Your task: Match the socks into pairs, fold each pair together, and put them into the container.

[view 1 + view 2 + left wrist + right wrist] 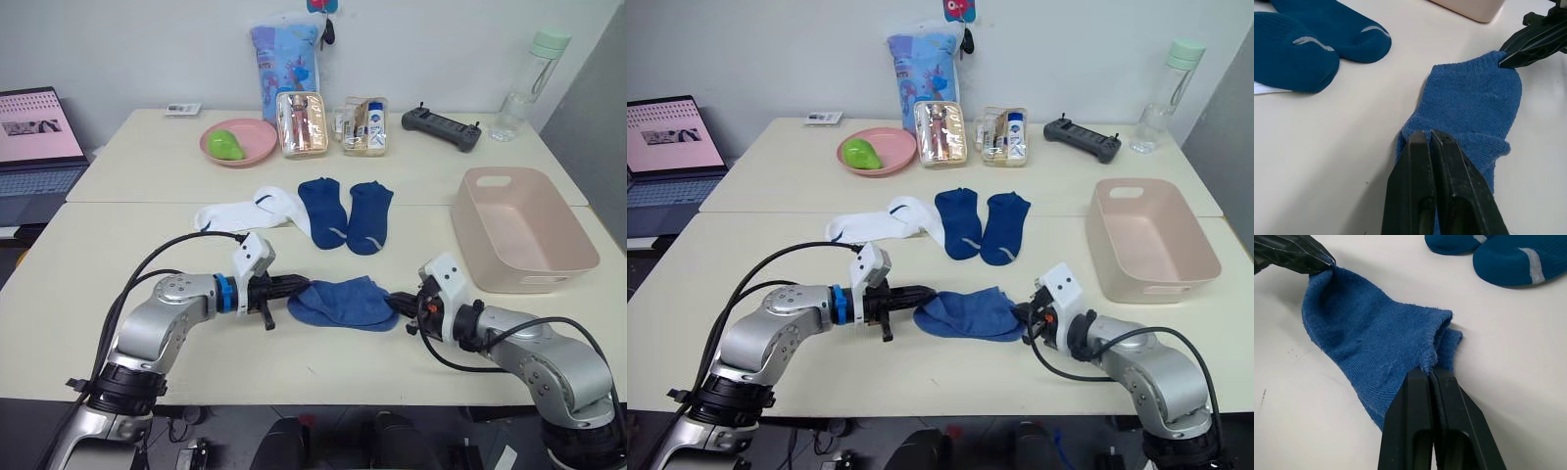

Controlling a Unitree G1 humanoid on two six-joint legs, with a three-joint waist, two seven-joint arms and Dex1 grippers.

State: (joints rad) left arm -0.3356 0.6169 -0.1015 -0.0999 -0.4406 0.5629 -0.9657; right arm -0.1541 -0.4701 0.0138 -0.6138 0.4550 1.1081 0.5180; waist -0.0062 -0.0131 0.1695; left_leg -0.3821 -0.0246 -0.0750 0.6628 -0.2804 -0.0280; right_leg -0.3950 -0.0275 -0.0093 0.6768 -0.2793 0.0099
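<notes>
left wrist view: left gripper (pixel 1431 139) fingers pinch one end of the blue sock pair (pixel 343 302) at lower centre of the table (pixel 88 294); right gripper (pixel 1431 374) clamps the other. uneven pulling could slide the layers apart.

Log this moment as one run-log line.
left gripper: shut on blue socks | right gripper: shut on opposite end | container: empty
</notes>
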